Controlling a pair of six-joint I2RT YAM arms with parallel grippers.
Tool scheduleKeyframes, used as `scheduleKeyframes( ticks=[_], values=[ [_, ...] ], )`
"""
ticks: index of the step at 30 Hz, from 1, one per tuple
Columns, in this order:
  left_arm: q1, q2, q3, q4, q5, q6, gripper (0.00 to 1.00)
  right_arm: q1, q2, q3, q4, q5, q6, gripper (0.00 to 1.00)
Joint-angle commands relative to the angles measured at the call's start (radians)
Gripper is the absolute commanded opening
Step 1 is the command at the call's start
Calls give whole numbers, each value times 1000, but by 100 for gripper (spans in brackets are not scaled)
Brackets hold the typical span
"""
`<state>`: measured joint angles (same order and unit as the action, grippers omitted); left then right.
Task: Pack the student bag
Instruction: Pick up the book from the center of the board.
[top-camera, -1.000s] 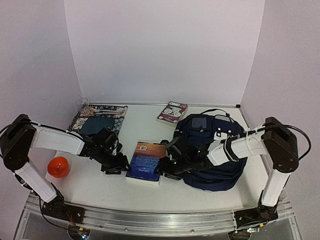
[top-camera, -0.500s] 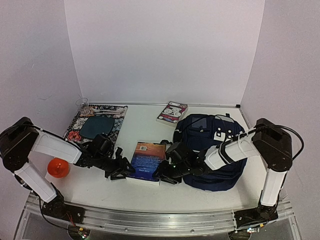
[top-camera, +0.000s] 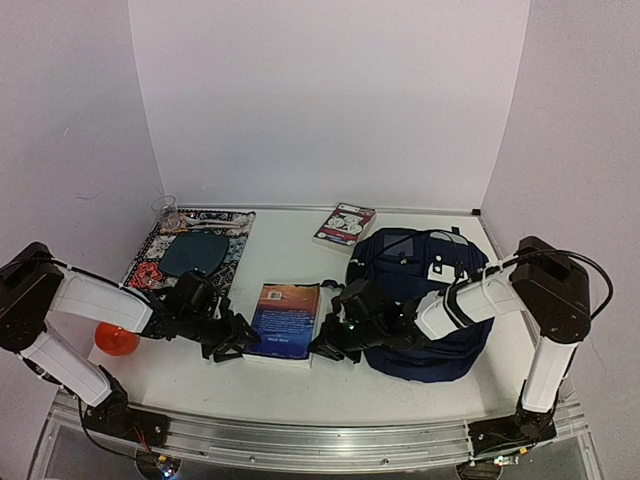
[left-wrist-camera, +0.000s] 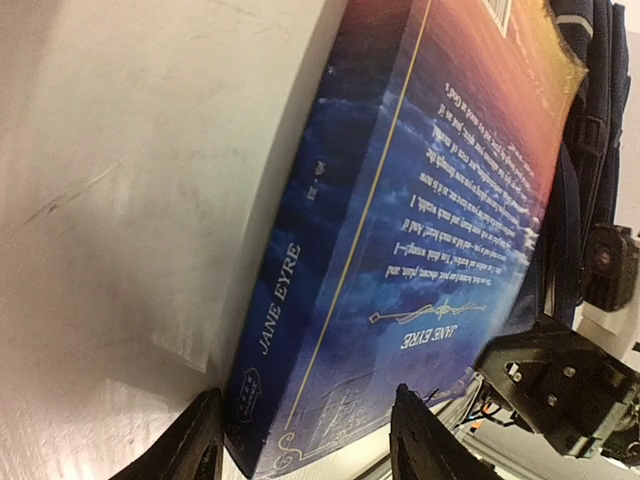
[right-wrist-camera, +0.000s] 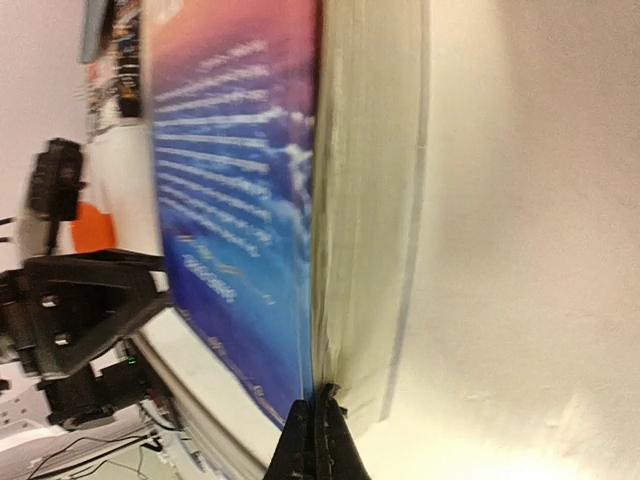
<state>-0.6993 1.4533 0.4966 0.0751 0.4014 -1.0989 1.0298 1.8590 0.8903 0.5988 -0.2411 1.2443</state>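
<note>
The left claw (left-wrist-camera: 305, 410) stood with its jaws apart, straddling the near spine corner of a Jane Eyre paperback (left-wrist-camera: 400, 200). The book lay back cover up on the white table (left-wrist-camera: 130, 200). The navy student bag (left-wrist-camera: 590, 140) lay ahead to the right, and the right claw (left-wrist-camera: 560, 395) sat closer on that side.

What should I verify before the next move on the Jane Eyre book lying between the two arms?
1. Left fingers placed on the book: ok, open and straddling its spine corner.
2. Right fingers holding the book: not ok, shut together at the page-edge corner with nothing seen between them.
3. Book lying flat on the table: ok in the top view.
4. Student bag open to take the book: cannot tell; no opening shows from above.
5. Way to the bag free: not ok, the right arm stretches across the bag's near side.
</note>
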Motion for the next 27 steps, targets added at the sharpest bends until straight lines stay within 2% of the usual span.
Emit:
scheduleKeyframes(
  ticks=[1, 5, 11, 14, 18, 27],
  values=[
    [5, -91, -34, 152, 21, -91, 59, 20, -48, -8, 178, -61, 38, 0],
    [13, -126, -68, 173, 8, -114, 62, 16, -53, -18, 219, -70, 63, 0],
    [13, -93, -50, 187, 55, -102, 61, 16, -9, 9, 232, -105, 65, 1],
    [14, -84, -44, 190, 65, -99, 60, 16, 23, 25, 241, -113, 70, 13],
    [14, -87, -54, 192, 62, -103, 59, 16, 43, 16, 232, -86, 81, 25],
    [14, -79, -64, 193, 56, -105, 58, 16, 51, -3, 141, -51, 89, 33]
  ],
)
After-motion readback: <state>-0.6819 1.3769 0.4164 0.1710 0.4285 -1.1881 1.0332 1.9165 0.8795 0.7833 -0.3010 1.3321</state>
